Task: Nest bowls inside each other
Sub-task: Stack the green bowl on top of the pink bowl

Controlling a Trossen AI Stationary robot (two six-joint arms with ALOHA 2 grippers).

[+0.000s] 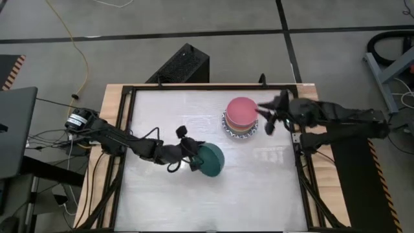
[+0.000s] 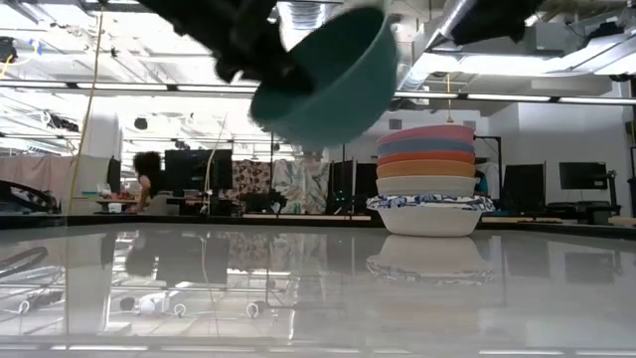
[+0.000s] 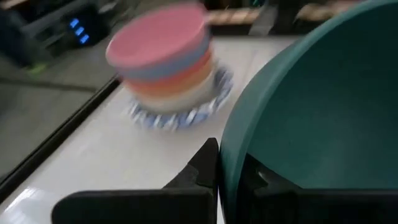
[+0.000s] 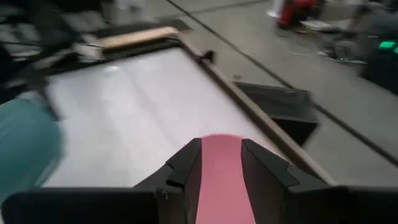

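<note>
Jaws of left gripper [image 3: 219,180] pinching green bowl [image 1: 210,160] rim, right gripper [image 1: 270,116] jaws parted, gripping nothing, above pink-topped stack [image 1: 240,116]; risking collision.

One camera hangs high above the bench [image 1: 162,194] and looks straight down on all of it, with the stack of bowls [image 1: 241,118] small in the far right part. A second camera sits low at the bench top and looks level across it at the same stack [image 2: 429,179] and the room behind. The left arm's camera looks past a green bowl [image 3: 323,118], very close, toward the stack [image 3: 168,68], and the right arm's camera sits just above the stack's pink top [image 4: 219,177], looking across the bench at that green bowl [image 4: 25,152].
</note>
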